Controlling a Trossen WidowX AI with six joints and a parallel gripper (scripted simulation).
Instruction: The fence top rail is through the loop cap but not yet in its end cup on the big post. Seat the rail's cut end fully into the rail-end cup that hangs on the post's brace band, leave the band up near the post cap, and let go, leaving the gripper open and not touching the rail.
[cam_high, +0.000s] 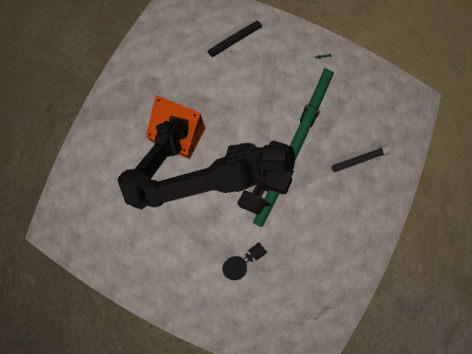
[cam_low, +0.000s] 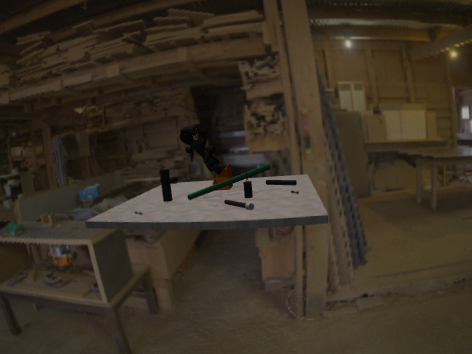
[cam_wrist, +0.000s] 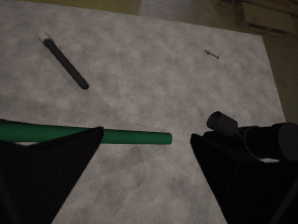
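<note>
The green rail (cam_high: 302, 132) (cam_low: 220, 185) (cam_wrist: 137, 137) passes through the loop cap on the short post (cam_low: 248, 189) and slopes down toward the big post (cam_high: 234, 268) (cam_low: 166, 186) (cam_wrist: 281, 142). Its low cut end is outside the rail-end cup (cam_high: 258, 251) (cam_low: 173, 180) (cam_wrist: 223, 123), with a gap between them. The cup hangs out from the post's upper part, its mouth toward the rail side. My gripper (cam_high: 265, 192) (cam_wrist: 147, 134) is open and empty above the rail's low end. In the wrist view the left finger overlaps the rail; contact is not visible.
A dark tube (cam_high: 235, 38) (cam_low: 281, 182) lies at the far side. Another tube with a pale end (cam_high: 357, 160) (cam_low: 237, 204) (cam_wrist: 67, 65) lies beyond the rail. Small parts lie near table edges: one green (cam_high: 323, 56) (cam_low: 295, 192), one thin (cam_high: 321, 313) (cam_low: 138, 213) (cam_wrist: 212, 54). The arm's base is orange (cam_high: 165, 107).
</note>
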